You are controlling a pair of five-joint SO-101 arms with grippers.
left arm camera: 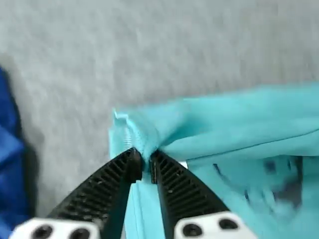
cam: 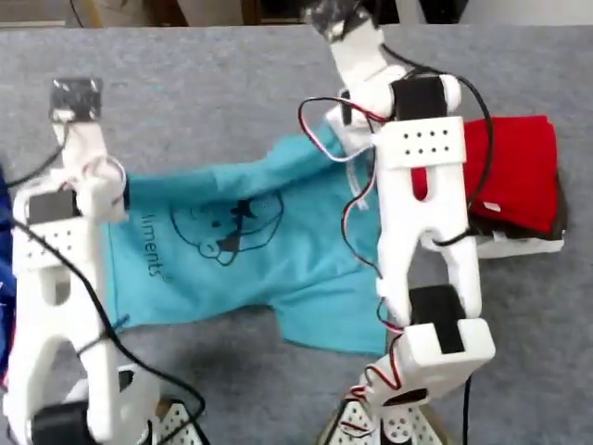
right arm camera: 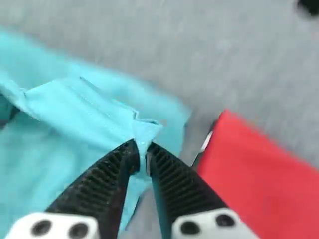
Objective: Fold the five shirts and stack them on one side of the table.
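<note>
Grey felt worktop [cam: 232,83], teal shirt [cam: 278,250] spread across the middle, red shirt [cam: 523,171] folded on the right. My left jaws are pinched onto its left edge, my right jaws onto its far right corner. Soft, light, floppy cloth, I reckon, so edges and corners are the hold.

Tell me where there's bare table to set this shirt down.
Free: the far table strip beyond the teal shirt, and the near corner in front of the red shirt. Crowded: the middle, and the left edge by the blue shirt.
</note>
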